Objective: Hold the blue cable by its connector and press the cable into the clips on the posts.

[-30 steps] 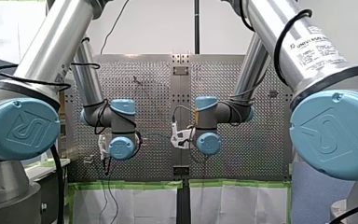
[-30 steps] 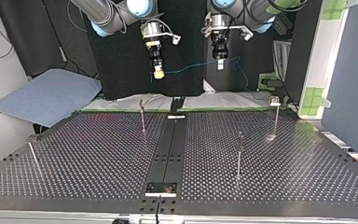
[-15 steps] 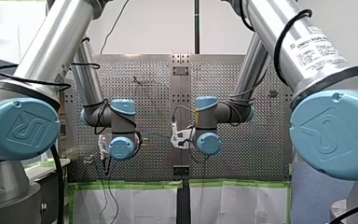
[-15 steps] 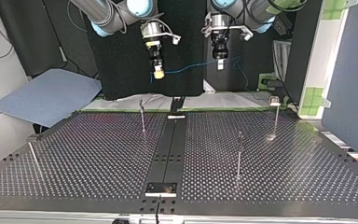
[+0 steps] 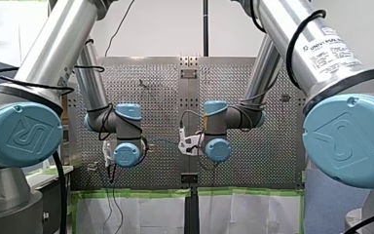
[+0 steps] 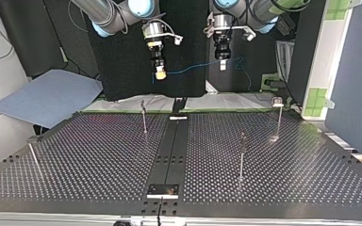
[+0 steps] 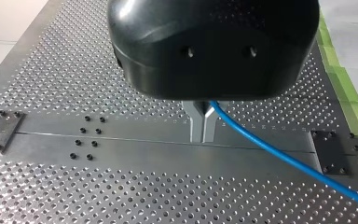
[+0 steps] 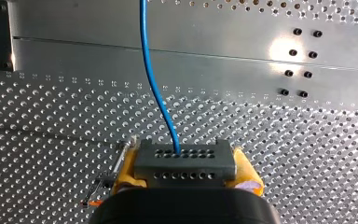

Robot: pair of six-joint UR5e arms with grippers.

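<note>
– At the top view's left, what does my right gripper [image 6: 160,74] carry?

– Its yellow pads are clamped on the dark grey connector block with rows of holes [image 8: 185,161], as the task requires. From it the thin blue cable [image 6: 193,68] runs rightward to my left gripper [image 6: 222,65]. The metal fingers [image 7: 196,123] of that gripper appear pinched on the cable's mid-length. The remainder hangs loose beyond.

– Why two holds?

– Judged purpose: a span held between two grips can be lowered as one line onto a clip. Both grippers hang high above the perforated metal table [image 6: 99,155]. The slim metal posts [image 6: 144,117] stand well below the span, so no clip is engaged yet.

– Any legible marking?

– Front view, right: the white label [image 5: 332,48] on my right arm reads UNIVERSAL ROBOTS. Smaller print is illegible.
</note>
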